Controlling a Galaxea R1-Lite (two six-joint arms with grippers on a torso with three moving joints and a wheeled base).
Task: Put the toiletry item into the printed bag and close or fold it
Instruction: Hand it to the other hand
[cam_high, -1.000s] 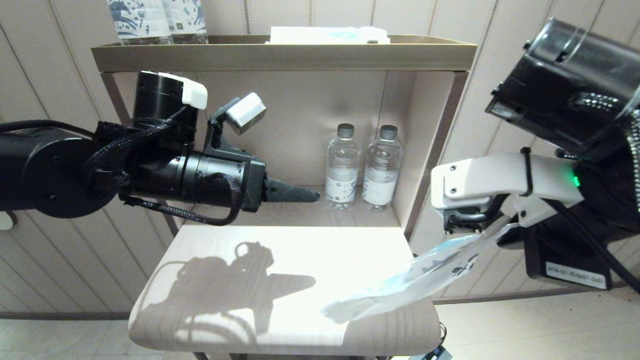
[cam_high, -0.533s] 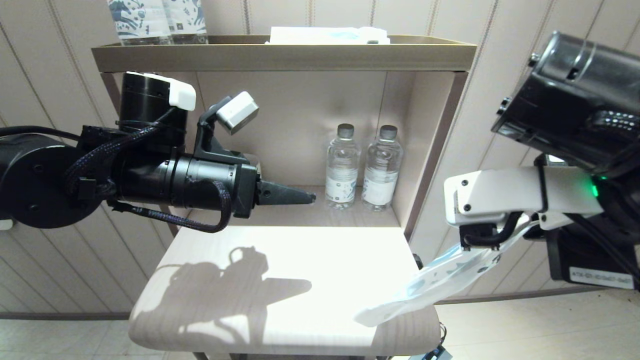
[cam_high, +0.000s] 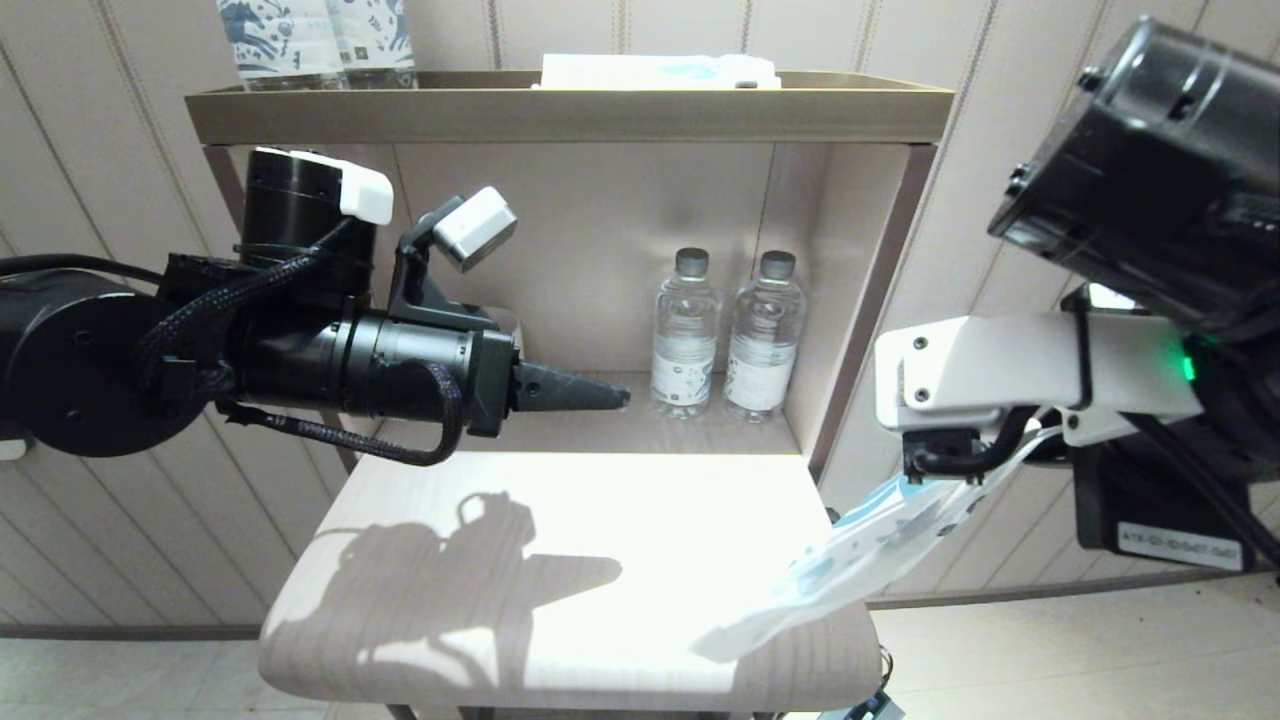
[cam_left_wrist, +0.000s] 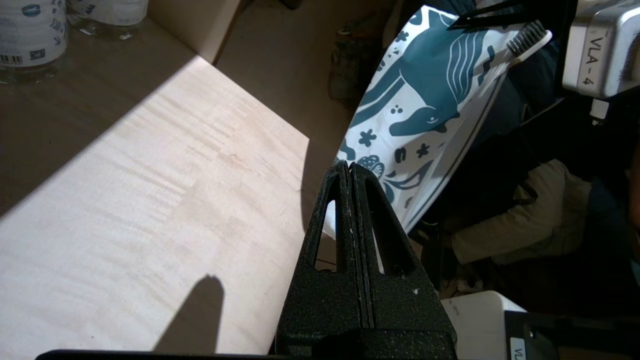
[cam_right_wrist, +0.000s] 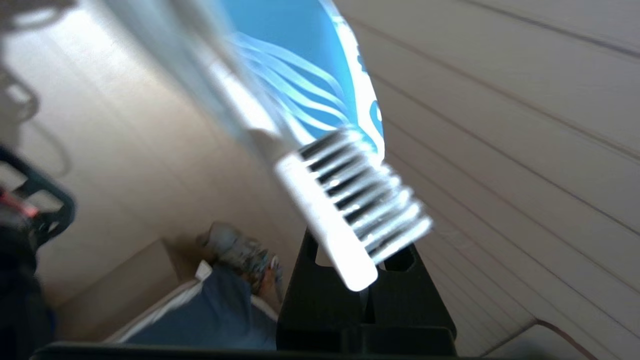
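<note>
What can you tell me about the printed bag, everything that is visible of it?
The printed bag is a flat white pouch of thin, partly see-through plastic film with a dark blue print of a whale, flowers and leaves. It hangs slanted from the right gripper, whose jaws are shut on its upper end, beside the table's right edge; its lower end hangs over the tabletop. A toothbrush head sticks out of its upper end.

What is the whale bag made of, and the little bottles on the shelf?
The white pouch with the dark blue whale print looks like thin, somewhat shiny, partly see-through plastic film: it hangs flat and bends softly. The two small clear bottles with grey caps look like glossy see-through plastic; glass can't be ruled out.
</note>
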